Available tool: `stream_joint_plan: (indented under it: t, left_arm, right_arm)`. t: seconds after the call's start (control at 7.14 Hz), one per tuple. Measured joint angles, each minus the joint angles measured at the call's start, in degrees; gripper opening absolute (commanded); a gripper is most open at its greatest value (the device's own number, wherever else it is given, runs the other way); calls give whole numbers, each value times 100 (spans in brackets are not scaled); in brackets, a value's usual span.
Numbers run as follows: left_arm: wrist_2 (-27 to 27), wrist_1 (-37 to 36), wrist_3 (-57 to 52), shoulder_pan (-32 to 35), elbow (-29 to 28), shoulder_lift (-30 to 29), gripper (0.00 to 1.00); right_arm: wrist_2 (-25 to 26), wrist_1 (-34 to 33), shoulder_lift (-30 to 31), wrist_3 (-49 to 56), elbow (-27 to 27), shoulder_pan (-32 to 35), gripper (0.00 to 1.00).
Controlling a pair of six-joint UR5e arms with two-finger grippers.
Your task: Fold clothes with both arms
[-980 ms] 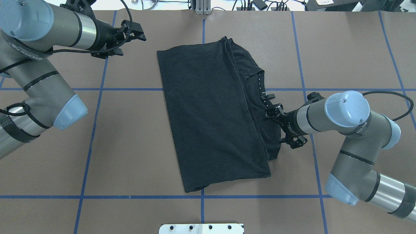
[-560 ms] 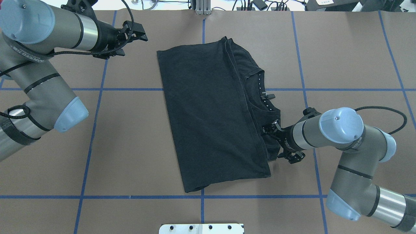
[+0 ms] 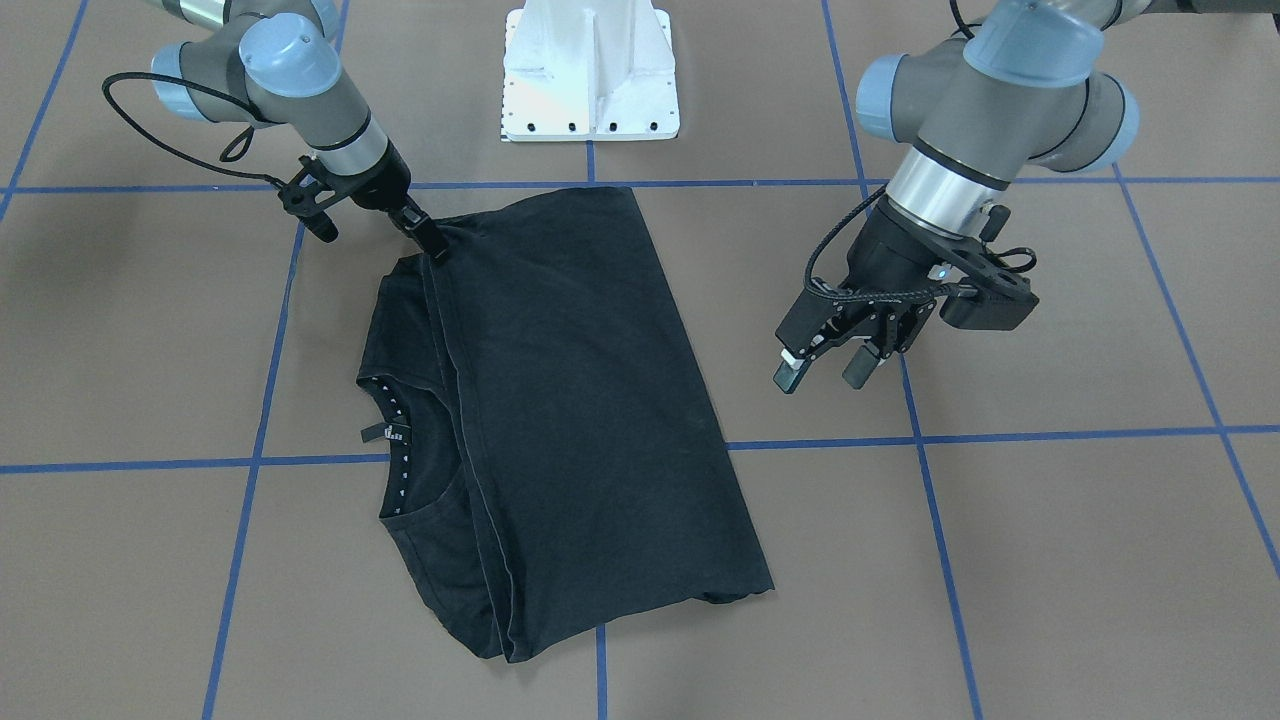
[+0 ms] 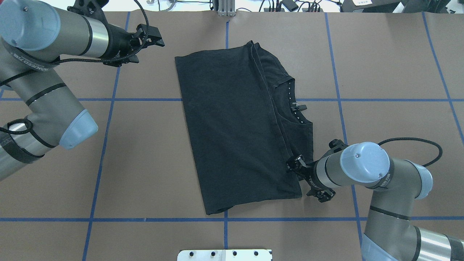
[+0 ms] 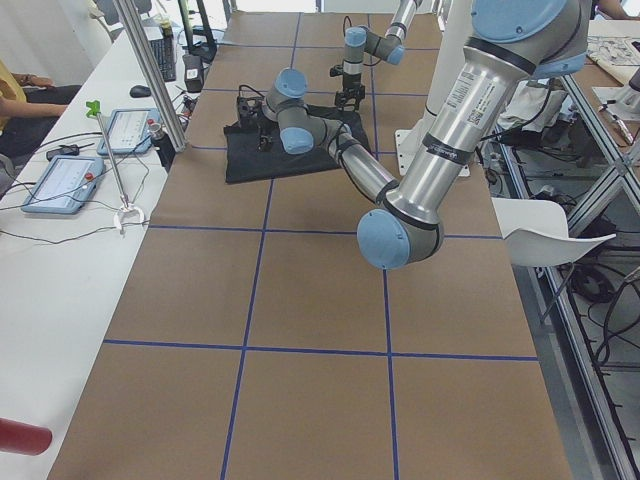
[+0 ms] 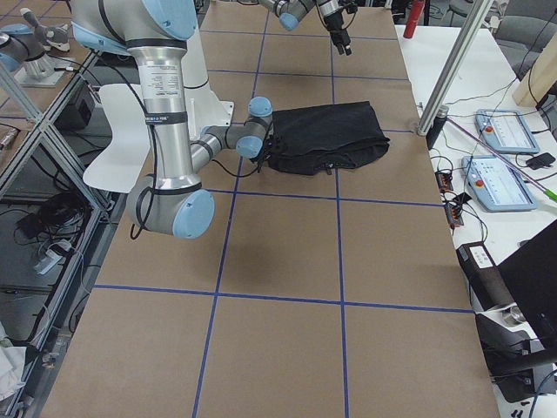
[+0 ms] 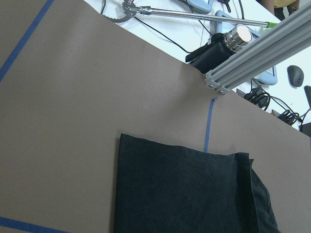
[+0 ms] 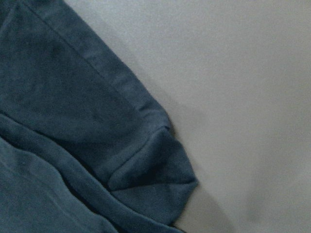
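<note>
The black T-shirt [image 4: 235,127] lies folded lengthwise on the brown table, with its collar and white-dotted tape [image 4: 294,105] showing on its right part; the logo is hidden. It also shows in the front view [image 3: 570,400] and the left wrist view [image 7: 184,194]. My right gripper [image 4: 294,165] is low at the shirt's right edge near the front corner, its tips on the fabric [image 3: 432,247]. I cannot tell whether it is open or shut. The right wrist view shows a hemmed shirt corner [image 8: 146,160] lying flat. My left gripper [image 3: 828,370] is open and empty, raised left of the shirt [image 4: 156,37].
Blue tape lines [image 4: 145,99] grid the table. The white bolted base plate [image 3: 590,70] stands at the robot's edge [image 4: 224,255]. An aluminium post [image 4: 226,9] and cables sit at the far edge. An operators' desk with tablets [image 5: 60,180] runs beyond it.
My right gripper has moved along the shirt's right edge, from beside the collar towards the robot to the front corner. The shirt has kept its shape. The left arm has barely moved.
</note>
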State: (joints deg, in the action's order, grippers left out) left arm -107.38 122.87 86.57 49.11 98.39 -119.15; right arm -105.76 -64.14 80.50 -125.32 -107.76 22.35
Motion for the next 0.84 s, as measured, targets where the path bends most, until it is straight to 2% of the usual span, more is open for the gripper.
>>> stream_joint_plan:
  t: [0.42, 0.84]
  left_arm:
    - [73, -2, 13, -41, 30, 6, 100]
    - [85, -5, 26, -54, 43, 6, 100]
  right_arm:
    - [62, -35, -18, 70, -9, 98, 91]
    - [261, -43, -28, 94, 12, 5, 85]
